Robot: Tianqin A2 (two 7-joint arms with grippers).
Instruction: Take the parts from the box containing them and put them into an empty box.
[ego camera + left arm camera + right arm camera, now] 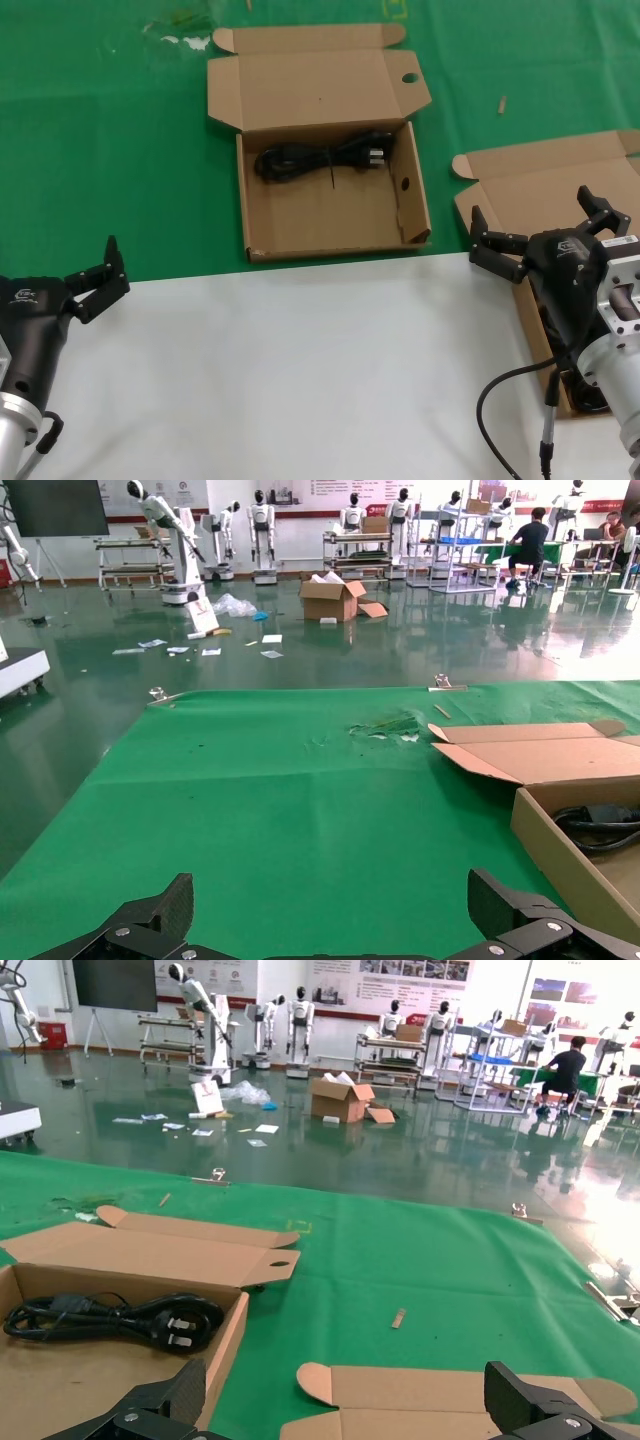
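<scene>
A brown cardboard box with a round hole (410, 78) in its lid flap lies open at the middle of the green mat (330, 225). A coiled black power cord (320, 158) rests along its far wall, also visible in the right wrist view (120, 1318). A second open box with plain flaps (540, 180) sits at the right. My right gripper (532, 205) hovers open over it, and the arm hides most of its inside. Its lid (450, 1400) shows between the right gripper's (345, 1375) empty fingers. My left gripper (97, 280) is open and empty at the near left.
A white sheet (300, 380) covers the near half of the table, and the green mat (100, 150) the far half. A small wood chip (502, 103) lies between the boxes. The right arm's black cable (500, 400) loops over the sheet.
</scene>
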